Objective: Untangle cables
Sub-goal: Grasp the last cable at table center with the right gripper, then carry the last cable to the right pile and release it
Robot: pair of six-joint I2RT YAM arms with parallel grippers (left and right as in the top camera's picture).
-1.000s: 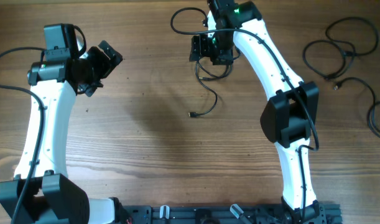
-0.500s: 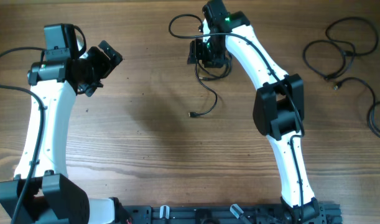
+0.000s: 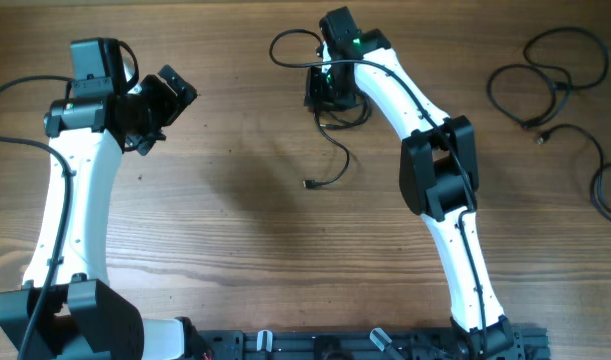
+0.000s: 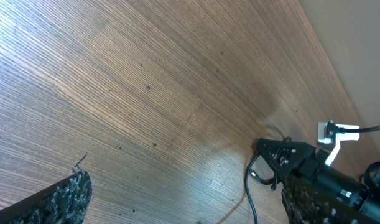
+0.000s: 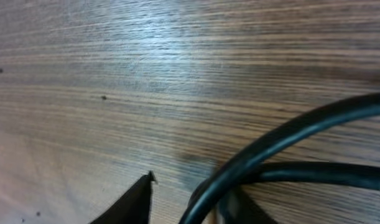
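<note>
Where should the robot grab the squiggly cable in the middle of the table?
Probably on the curved tail just behind the plug, coming straight down from above. There the cable lies flat and alone on the table, clear of the loops by the right gripper.

You've got one thin black cable (image 3: 345,158) curling down mid-table, plug end lying free; more loose loops (image 3: 561,86) lie far right.

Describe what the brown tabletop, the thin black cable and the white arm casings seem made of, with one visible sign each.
The brown tabletop: wood or wood-look laminate, matt; fine parallel grain lines. The thin black cable: probably a rubber or plastic sheath, smooth, slightly glossy; it bends in loose curves. The white arm casings: likely hard plastic, smooth; even colour, soft highlights.
</note>
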